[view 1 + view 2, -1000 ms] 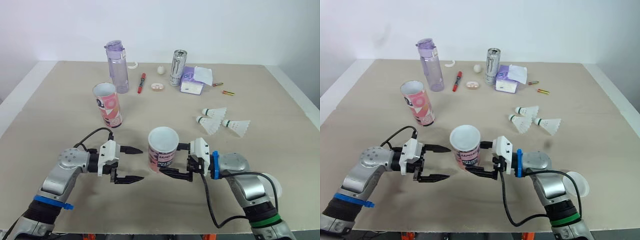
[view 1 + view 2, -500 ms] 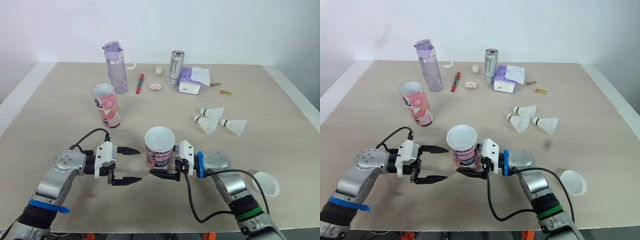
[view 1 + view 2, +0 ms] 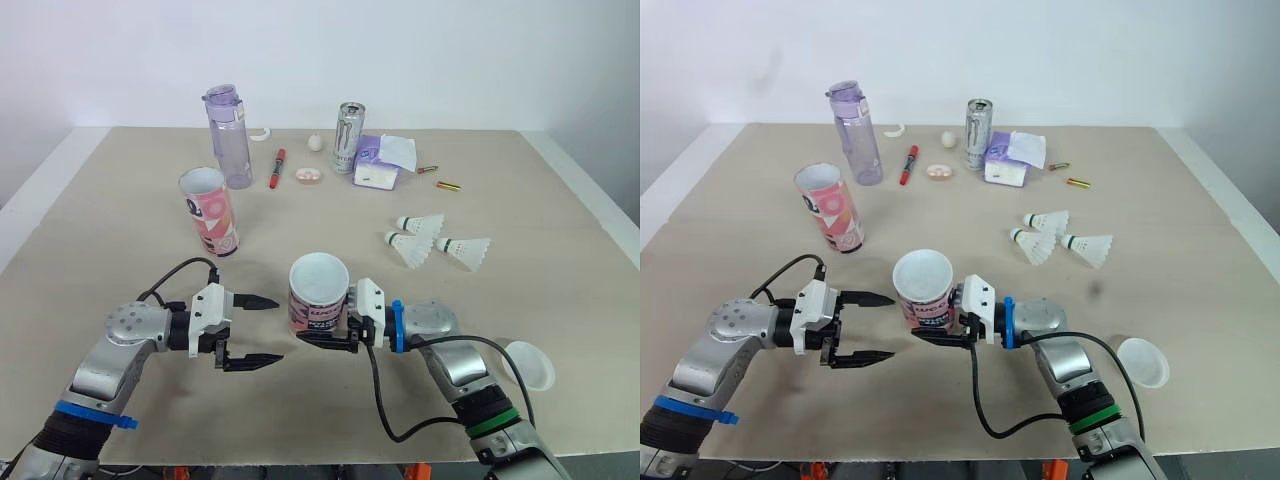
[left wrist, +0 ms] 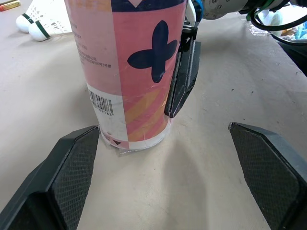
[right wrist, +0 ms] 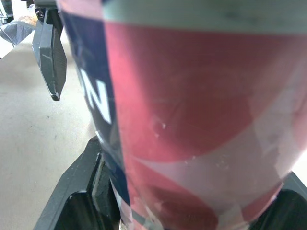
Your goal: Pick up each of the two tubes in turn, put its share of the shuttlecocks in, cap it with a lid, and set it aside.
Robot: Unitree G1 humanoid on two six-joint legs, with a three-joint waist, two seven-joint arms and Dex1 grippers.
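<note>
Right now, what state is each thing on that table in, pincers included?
near tube: upright, capped
far tube: upright, uncapped
right pincer: shut on the near tube
left pincer: open, holding nothing
lid: lying loose on the table
shuttlecocks: three lying on the table, outside both tubes
water bottle: upright, capped

Table [image 3: 540, 200]: 2 tubes [image 3: 211, 210], 3 shuttlecocks [image 3: 420, 246], lid [image 3: 528, 364]
</note>
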